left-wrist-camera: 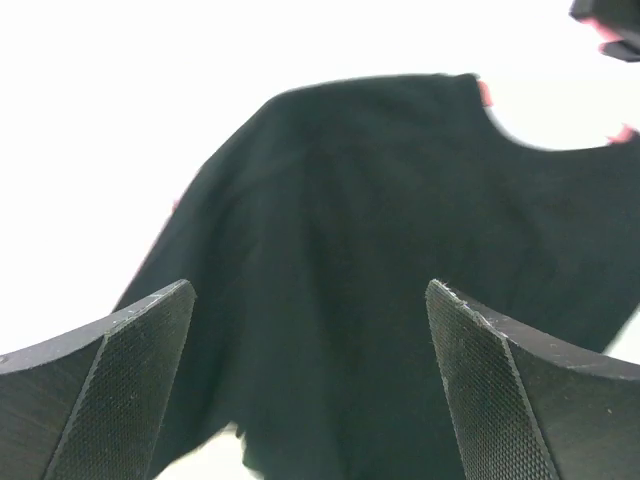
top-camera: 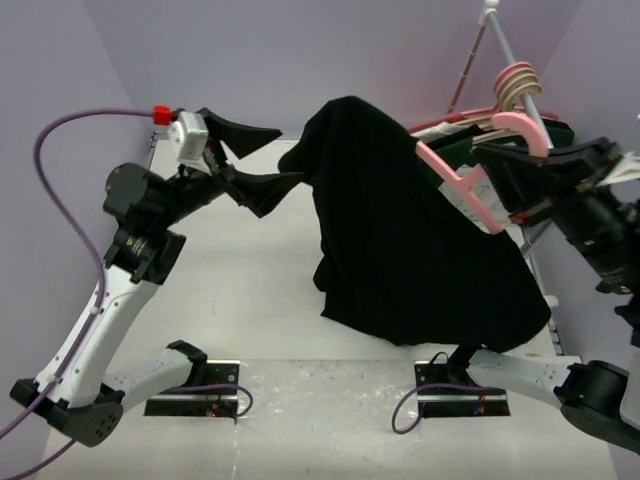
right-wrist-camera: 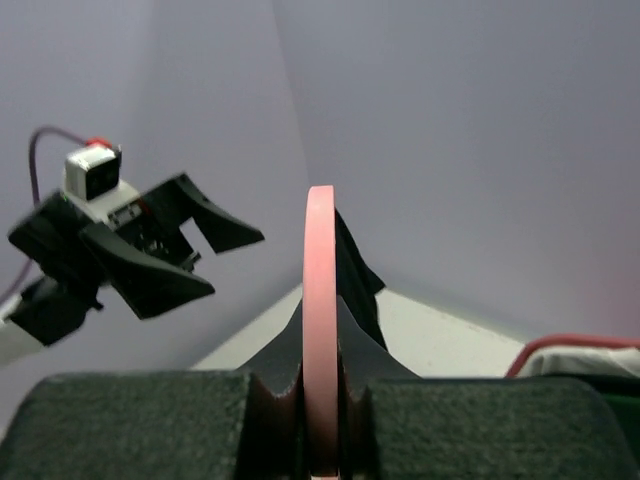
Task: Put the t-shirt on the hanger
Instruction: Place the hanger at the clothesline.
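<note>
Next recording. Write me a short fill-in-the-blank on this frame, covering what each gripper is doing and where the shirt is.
1. The hanger clamped in the right gripper is ____ in colour.
2. The t-shirt hangs draped over the hanger, and its cloth is plain ____.
3. The left gripper sits at the shirt's edge with its jaws ____, gripping nothing.

Missing words: pink; black; open.
</note>
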Robot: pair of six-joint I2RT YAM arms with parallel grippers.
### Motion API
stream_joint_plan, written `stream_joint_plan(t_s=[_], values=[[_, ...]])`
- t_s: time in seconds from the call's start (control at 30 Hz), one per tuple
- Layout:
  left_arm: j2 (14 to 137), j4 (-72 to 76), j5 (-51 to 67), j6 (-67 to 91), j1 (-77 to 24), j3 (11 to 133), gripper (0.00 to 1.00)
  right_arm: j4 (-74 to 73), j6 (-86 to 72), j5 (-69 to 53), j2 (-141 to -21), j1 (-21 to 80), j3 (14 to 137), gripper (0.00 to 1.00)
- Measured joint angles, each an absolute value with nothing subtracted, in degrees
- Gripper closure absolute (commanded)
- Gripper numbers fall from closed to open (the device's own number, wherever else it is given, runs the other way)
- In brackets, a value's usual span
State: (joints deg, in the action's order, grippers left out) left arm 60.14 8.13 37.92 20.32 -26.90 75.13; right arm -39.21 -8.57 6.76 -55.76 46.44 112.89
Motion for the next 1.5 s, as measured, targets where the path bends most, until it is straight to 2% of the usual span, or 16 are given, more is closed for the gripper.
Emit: stream_joint_plan(t_s=[0.13,0.37,0.53,0.77,1.1,1.3,1.5], values=[[55.3,7.6,29.8,20.5,-26.9,75.7,0.0,-45.7,-10.7,8.2,-59.4,46.4,128.5,1.0],[49.8,1.7,20.9,18.6,-26.9,76.0,0.0,-54.1,-10.9,19.4,-59.5,46.5,137.6,1.0],[48.0,-6.2,13.7,15.8,-26.9,74.0,0.0,-59.4,-11.5,25.3,-58.8,46.4,134.2,1.0],[42.0,-13.3,10.5,12.7,-26.9,61.7,0.0,-67.2,-15.2,31.8,-54.5,46.4,124.7,1.0],[36.5,-14.6,6.8,12.4,-27.0,46.7,0.0,-68.3,-23.2,52.5,-57.3,46.4,109.9,1.0],[32.6,-13.1,5.6,12.7,-27.0,39.4,0.0,-65.8,-25.3,66.7,-63.5,45.4,109.9,1.0],[29.1,-11.7,5.6,13.2,-27.0,33.2,0.0,-62.5,-23.9,69.5,-69.0,34.1,113.7,1.0]])
